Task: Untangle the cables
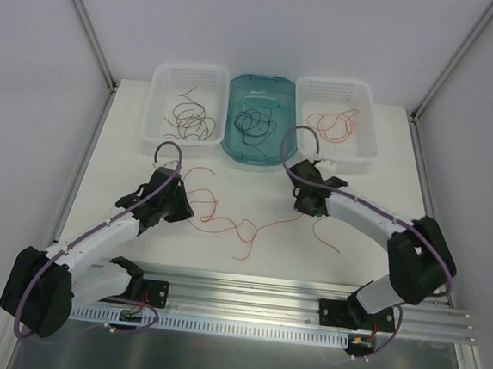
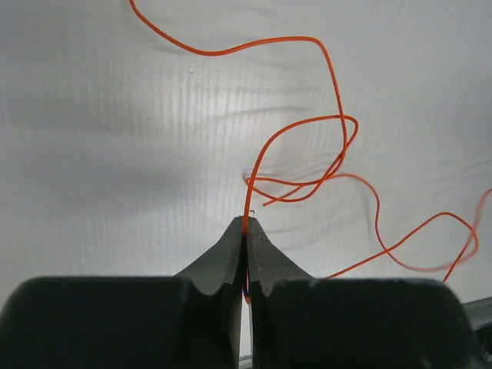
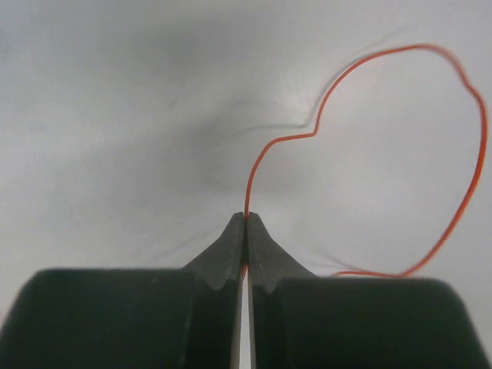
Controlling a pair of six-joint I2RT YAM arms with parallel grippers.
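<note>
Several red-orange cables [image 1: 226,222] lie tangled on the white table between the arms. My left gripper [image 1: 180,206] is shut on one red-orange cable [image 2: 265,154], which rises from the fingertips [image 2: 234,234] and loops over others. My right gripper [image 1: 307,203] is shut on another red-orange cable [image 3: 430,154] that curls in one big loop to the right; it trails down on the table in the top view [image 1: 327,235]. Dark brown cables [image 1: 190,121], black-blue cables [image 1: 254,122] and red-orange cables [image 1: 331,125] lie in three bins at the back.
A white basket [image 1: 161,134] at back left, a teal tub [image 1: 233,144] in the middle and a white basket [image 1: 366,147] at back right stand in a row. An aluminium rail [image 1: 254,297] runs along the near edge. Walls close both sides.
</note>
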